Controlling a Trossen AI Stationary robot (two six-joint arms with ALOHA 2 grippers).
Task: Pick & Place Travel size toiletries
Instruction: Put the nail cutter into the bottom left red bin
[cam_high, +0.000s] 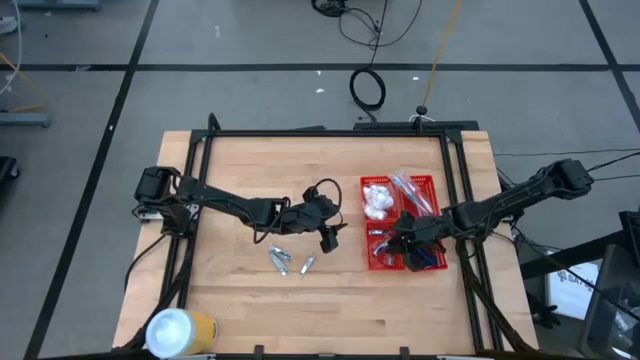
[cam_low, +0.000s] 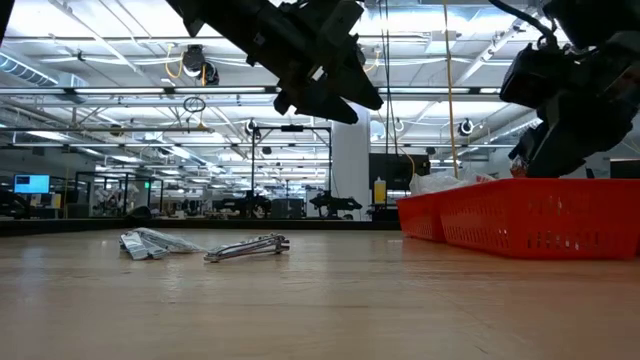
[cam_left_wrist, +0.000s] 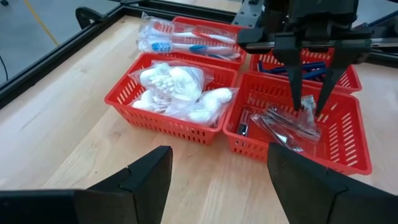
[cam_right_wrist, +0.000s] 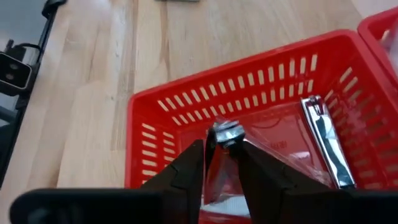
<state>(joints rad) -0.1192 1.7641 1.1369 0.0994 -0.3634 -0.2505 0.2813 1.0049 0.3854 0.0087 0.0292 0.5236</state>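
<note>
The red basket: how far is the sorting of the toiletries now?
Done: the red basket holds white packets, toothbrushes and silver packets. In hand: the right gripper, jaws narrowly apart, has a silver packet between them over a compartment. Left: silver packets on the table; the left gripper hovers open.

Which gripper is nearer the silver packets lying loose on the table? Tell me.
Left. The left gripper hangs just beside the silver packets; the right gripper is farther off, over the red basket.

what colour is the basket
Red basket, clearest in the left wrist view.
</note>
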